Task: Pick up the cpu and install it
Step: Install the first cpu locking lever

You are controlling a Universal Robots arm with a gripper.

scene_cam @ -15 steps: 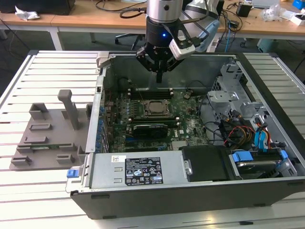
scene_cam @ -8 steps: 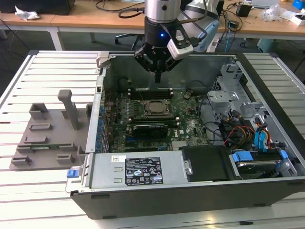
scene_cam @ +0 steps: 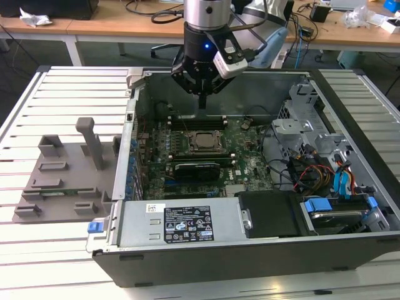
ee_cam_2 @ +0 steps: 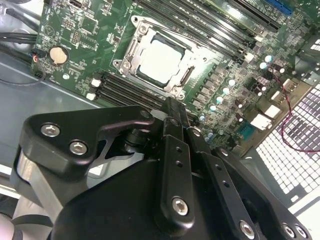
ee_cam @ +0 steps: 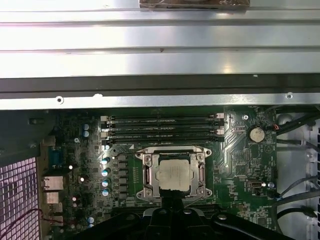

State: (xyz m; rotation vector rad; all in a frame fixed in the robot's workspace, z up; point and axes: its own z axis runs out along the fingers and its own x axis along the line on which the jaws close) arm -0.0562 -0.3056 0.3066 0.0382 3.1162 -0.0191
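The cpu (scene_cam: 203, 141), a small square chip with a silvery-grey top, lies flat inside the metal socket frame (scene_cam: 201, 150) on the green motherboard (scene_cam: 250, 165) of the open computer case. It also shows in both wrist views, cpu (ee_cam_2: 160, 61) and cpu (ee_cam: 175, 174). My gripper (scene_cam: 202, 104) hangs above the board, a little beyond the socket near the memory slots. Its fingers are pressed together into one thin tip with nothing between them. The gripper (ee_cam_2: 172, 104) stands clear of the chip and does not touch it.
A grey plastic fixture (scene_cam: 62, 181) with an upright post stands on the slatted table at the exterior view's left. Inside the case are memory slots (scene_cam: 200, 119), a power supply (scene_cam: 181, 222), a drive cage (scene_cam: 300, 119) and loose cables (scene_cam: 312, 175). Case walls (scene_cam: 128, 150) surround the board.
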